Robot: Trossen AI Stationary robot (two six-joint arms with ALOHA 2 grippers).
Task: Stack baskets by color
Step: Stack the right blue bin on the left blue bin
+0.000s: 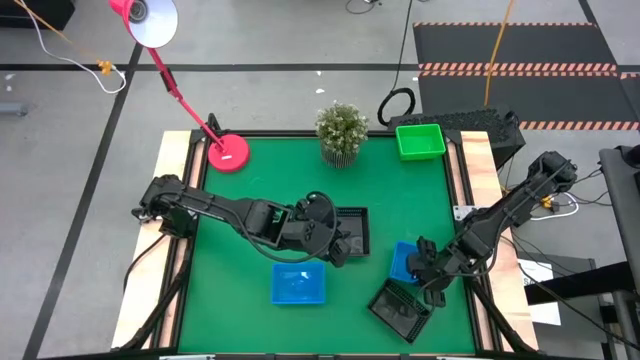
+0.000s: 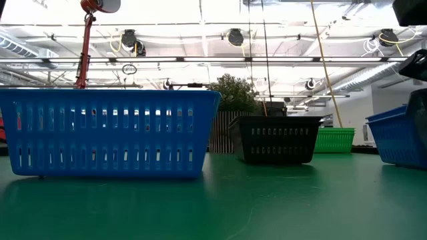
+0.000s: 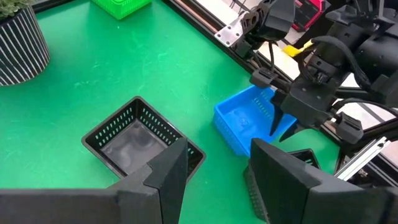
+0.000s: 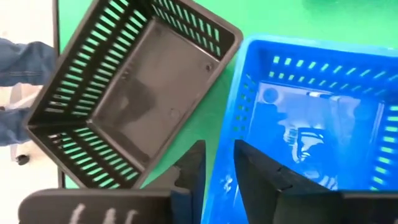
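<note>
Looking down from the high view, the left gripper (image 1: 345, 250) covers part of the black basket (image 1: 352, 232) at mid-table, so that basket's left side is hidden; its fingers (image 3: 168, 168) stand spread apart with nothing between them, well above that basket's rim. The right gripper (image 1: 425, 272) sits over the near wall of a blue basket (image 1: 404, 262) at the right, hiding much of it. In its own wrist view the two fingers (image 4: 264, 174) straddle that blue wall with a narrow gap; whether they pinch it I cannot tell.

A second black basket (image 1: 402, 308) lies tilted just beside the blue one, near the front right edge. Another blue basket (image 1: 298, 284) sits alone at the front centre. The green basket (image 1: 420, 140) rests at the far right corner, by the plant (image 1: 341, 130) and apart from the lamp (image 1: 228, 152).

From table height, the front blue basket (image 2: 110, 132) fills the left and blocks the view behind it; the right blue basket (image 2: 398, 137) is cut off at the edge, and only dark parts of the right gripper show there. Only the right wrist view shows a person's trouser leg (image 4: 22, 56) beyond the table.
</note>
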